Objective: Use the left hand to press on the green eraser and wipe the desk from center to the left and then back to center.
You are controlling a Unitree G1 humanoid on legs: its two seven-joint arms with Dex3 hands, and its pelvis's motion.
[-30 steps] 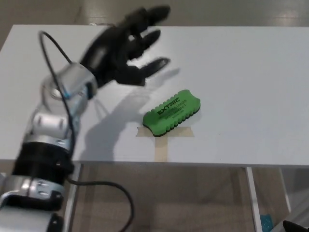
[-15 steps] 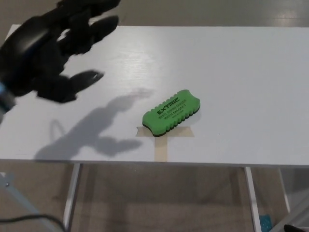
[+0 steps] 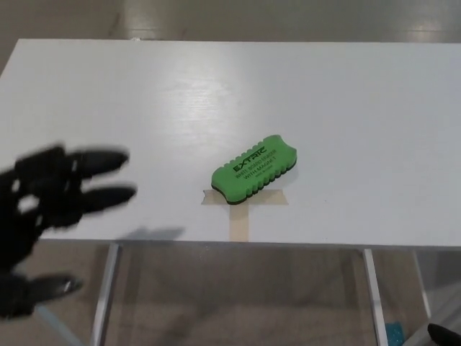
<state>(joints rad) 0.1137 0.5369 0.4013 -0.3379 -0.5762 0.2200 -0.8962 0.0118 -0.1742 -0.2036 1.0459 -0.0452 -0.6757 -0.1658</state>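
The green eraser with black lettering lies flat near the front middle of the white desk, resting over a tan tape mark. My left hand is blurred at the picture's lower left, well left of the eraser and close to the camera, over the desk's front edge. Its fingers are spread apart and hold nothing. Only the tip of my right hand shows.
The desk's front edge runs across the lower part of the picture, with white legs and the floor below it. The dark tip of my right hand shows at the bottom right corner.
My left hand has swung from above the desk's back left, down and toward the camera, to the lower left corner. The eraser has stayed where it was.
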